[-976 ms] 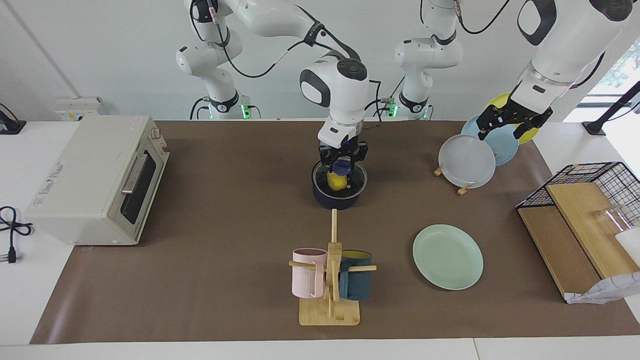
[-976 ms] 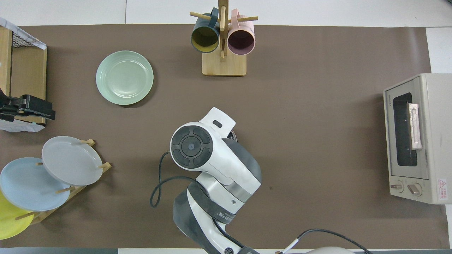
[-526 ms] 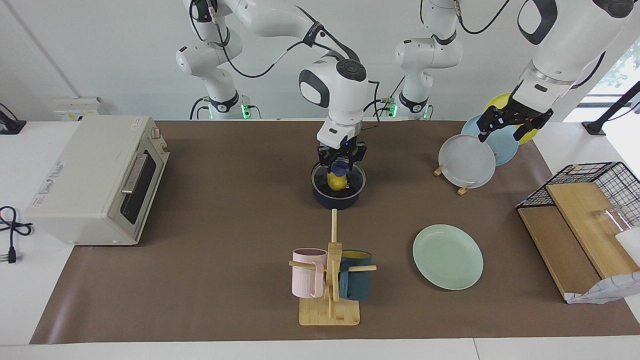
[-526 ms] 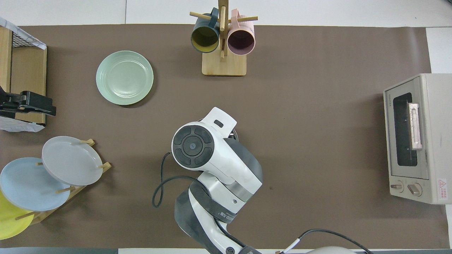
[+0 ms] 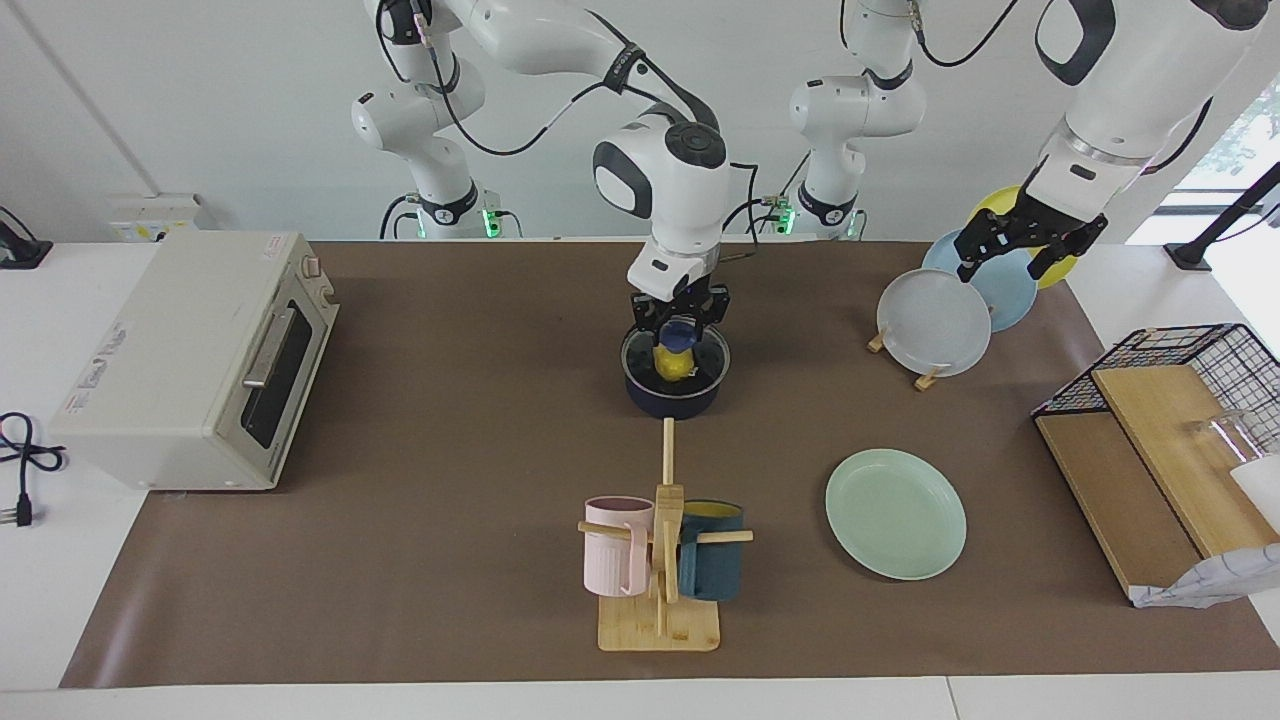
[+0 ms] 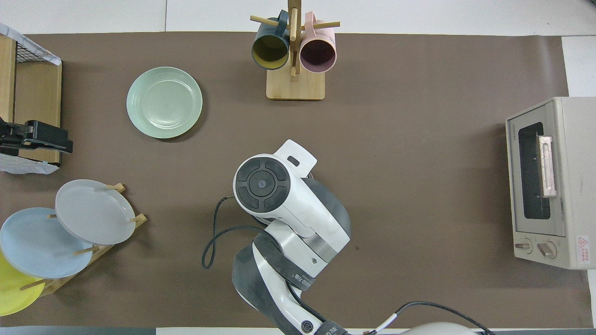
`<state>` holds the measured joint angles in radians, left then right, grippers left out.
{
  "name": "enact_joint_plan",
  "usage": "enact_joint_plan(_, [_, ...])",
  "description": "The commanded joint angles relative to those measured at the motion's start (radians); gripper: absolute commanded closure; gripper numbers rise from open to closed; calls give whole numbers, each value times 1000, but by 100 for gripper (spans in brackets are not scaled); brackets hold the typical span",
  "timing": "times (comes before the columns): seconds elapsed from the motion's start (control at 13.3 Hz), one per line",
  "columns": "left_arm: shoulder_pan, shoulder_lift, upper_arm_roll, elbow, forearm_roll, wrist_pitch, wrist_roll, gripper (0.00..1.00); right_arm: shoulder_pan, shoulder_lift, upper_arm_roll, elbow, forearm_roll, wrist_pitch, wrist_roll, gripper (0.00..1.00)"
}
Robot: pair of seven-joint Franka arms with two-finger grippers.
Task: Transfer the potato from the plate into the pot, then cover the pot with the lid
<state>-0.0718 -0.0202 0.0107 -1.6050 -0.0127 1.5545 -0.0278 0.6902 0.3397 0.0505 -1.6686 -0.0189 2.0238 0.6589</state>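
**Lid nearly seated: a crooked release is the main risk**

Taking the facing view from one side to the other: the toaster oven (image 5: 195,360) sits at the right arm's end of the surface (image 5: 450,420), well apart from the work and no hazard.

At mid-surface the right gripper (image 5: 680,322) is clenched on the blue knob of the lid (image 5: 676,352), which lies on or just above the rim of the pot (image 5: 674,385). The potato (image 5: 673,364) shows yellow through the glass, already inside the pot. Whether the lid is fully seated cannot be told. If it rests tilted on the rim, letting go could make it slide off or clatter onto the surface. If the gripper rises without letting go, it would probably carry the lid away again. A sideways pull on the knob could nudge the light pot.

The mug rack (image 5: 660,560) stands farther from the robots than the pot, its top peg pointing at it; a low retreat that way could snag it.

The plate (image 5: 895,513) lies bare.

The left gripper (image 5: 1030,245) hangs released beside the plate rack (image 5: 935,320), waiting; a careless drop could knock those plates.
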Motion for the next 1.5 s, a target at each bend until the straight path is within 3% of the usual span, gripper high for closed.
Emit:
enact_joint_plan(0.0, [-5,-18,3,-13,-9,-5,-1,0,-18,9,3,13,30,-46,15,100])
enact_joint_plan(0.3, [-5,-20,5,-13,-9,-2,-7,0,-35,12,5,47,28,-115,15,100])
enact_joint_plan(1.43, [6,-23,5,-13,-9,-4,-11,0,-18,28,5,46,14,-63,15,100])
